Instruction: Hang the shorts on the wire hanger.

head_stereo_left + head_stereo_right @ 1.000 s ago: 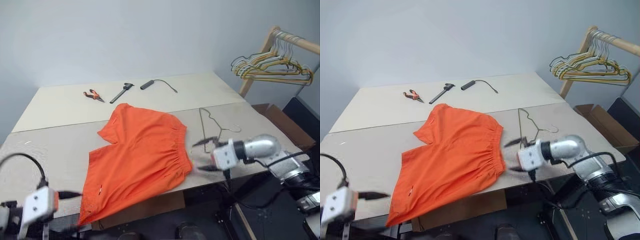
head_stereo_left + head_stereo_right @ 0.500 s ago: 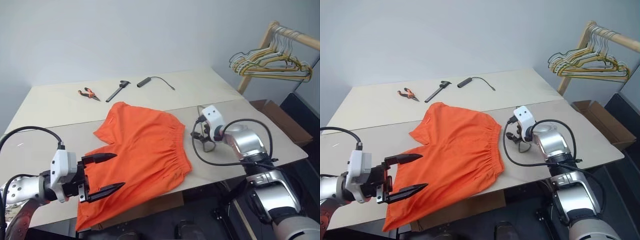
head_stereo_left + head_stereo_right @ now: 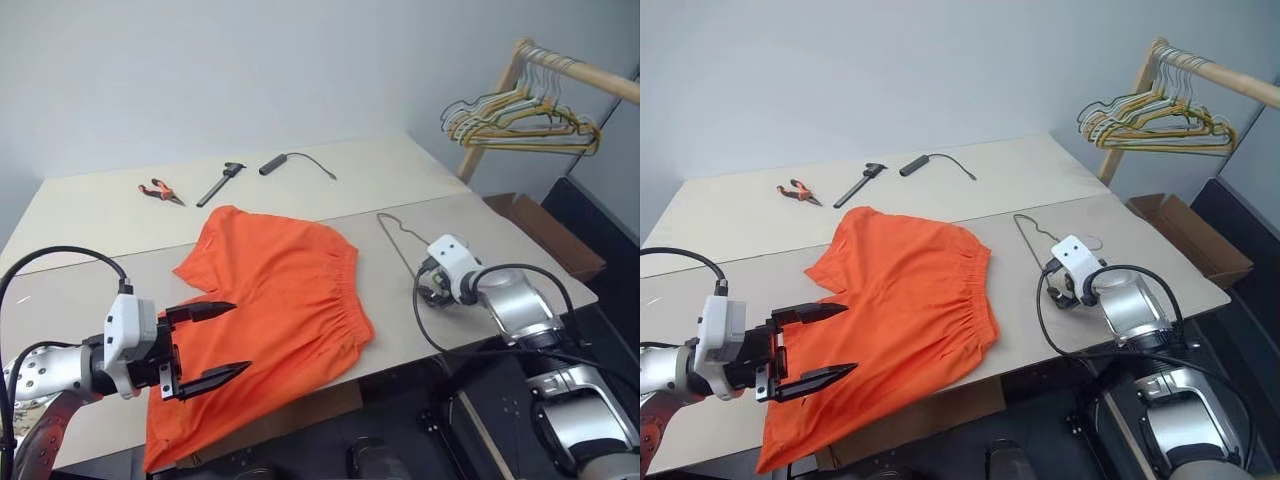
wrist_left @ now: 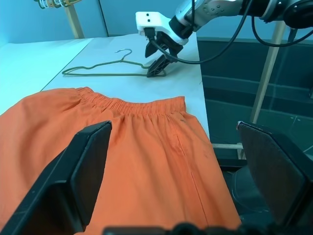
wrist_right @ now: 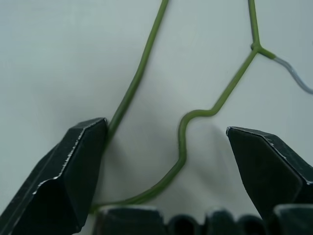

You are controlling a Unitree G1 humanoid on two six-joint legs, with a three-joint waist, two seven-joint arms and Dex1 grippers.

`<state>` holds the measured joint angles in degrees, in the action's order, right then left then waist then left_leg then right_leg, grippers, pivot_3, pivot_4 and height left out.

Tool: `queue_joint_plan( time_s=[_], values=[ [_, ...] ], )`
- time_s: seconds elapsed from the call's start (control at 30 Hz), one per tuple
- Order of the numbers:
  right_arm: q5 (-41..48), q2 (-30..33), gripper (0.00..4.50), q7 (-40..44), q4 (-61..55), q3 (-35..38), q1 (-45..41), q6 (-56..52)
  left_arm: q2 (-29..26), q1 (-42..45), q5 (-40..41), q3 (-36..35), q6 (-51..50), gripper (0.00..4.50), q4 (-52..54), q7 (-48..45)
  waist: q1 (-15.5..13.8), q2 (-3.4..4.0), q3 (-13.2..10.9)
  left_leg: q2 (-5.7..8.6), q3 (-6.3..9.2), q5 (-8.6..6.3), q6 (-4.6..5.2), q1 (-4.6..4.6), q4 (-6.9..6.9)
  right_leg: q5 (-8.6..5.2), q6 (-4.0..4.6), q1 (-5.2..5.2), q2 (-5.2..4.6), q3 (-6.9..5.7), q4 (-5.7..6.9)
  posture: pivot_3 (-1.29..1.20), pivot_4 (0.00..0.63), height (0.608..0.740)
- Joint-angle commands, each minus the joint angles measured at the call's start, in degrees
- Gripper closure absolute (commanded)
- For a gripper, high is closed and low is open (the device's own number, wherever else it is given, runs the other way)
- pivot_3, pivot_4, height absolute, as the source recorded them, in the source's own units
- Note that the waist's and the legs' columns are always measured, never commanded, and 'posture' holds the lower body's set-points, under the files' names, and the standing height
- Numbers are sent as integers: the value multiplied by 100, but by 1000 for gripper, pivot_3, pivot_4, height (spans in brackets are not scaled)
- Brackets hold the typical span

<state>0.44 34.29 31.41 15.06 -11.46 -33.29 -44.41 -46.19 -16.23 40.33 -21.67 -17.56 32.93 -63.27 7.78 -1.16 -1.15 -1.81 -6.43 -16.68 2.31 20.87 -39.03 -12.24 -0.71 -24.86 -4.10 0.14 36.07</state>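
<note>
The orange shorts [image 3: 270, 300] lie flat on the table [image 3: 90, 215], waistband toward the right. To their right lies the thin olive-green wire hanger [image 3: 395, 240], silvery hook away from the shorts. My right gripper [image 3: 430, 293] is open, pointing down at the hanger's near shoulder; in the right wrist view the notched wire [image 5: 183, 134] runs between the two fingers, and one finger [image 5: 73, 166] sits close against the straight bar. My left gripper [image 3: 240, 337] is open and hovers over the near leg of the shorts, holding nothing.
At the table's far side lie orange-handled pliers [image 3: 160, 190], a black tool [image 3: 220, 183] and a black cylinder with a cable [image 3: 285, 162]. A wooden rack with a bunch of wire hangers [image 3: 515, 110] stands at the right, above a cardboard box [image 3: 545, 235].
The camera has swung right. My right gripper rolled over and moved right and down onto the hanger's near end. My left gripper rose over the shorts' leg, then held still.
</note>
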Motion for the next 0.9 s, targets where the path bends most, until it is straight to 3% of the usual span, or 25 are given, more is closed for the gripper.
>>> queue_joint_plan(
  time_s=[0.03,0.17,0.37,0.6,0.7,0.9],
  values=[
    [521,-407,0,60,-215,620,-432,-226,36,187,33,31,66,43,60,69,70,-1,0,-3,0,0,0,-5,0,0,0,5,5,2,1,-141,0,740],
    [530,-750,0,-68,595,713,-816,-219,82,260,133,123,-22,43,117,101,143,-1,-2,-10,1,-1,-1,-67,2,0,0,63,12,5,-2,-135,0,740],
    [346,-1013,0,-271,1744,611,-1171,54,128,189,202,148,-46,43,282,153,140,-3,0,-3,1,-1,-1,-60,2,1,0,62,2,6,-5,-125,0,740],
    [227,-1134,0,53,2282,414,-1252,50,137,152,331,140,-76,43,358,175,205,-1,1,-3,-2,-2,1,-65,3,1,-2,64,3,13,-4,-123,0,740],
    [144,-1181,607,-33,2392,387,-1264,-96,124,141,304,160,-47,0,327,142,234,-3,4,-5,0,-2,1,-69,3,0,-2,68,5,13,-3,-125,0,740],
    [-7,-1225,2669,-114,2686,349,-1301,-131,129,180,258,208,-11,0,289,139,248,-19,19,-5,0,-2,0,-71,3,0,-2,70,5,13,-2,-128,0,740]
  ],
)
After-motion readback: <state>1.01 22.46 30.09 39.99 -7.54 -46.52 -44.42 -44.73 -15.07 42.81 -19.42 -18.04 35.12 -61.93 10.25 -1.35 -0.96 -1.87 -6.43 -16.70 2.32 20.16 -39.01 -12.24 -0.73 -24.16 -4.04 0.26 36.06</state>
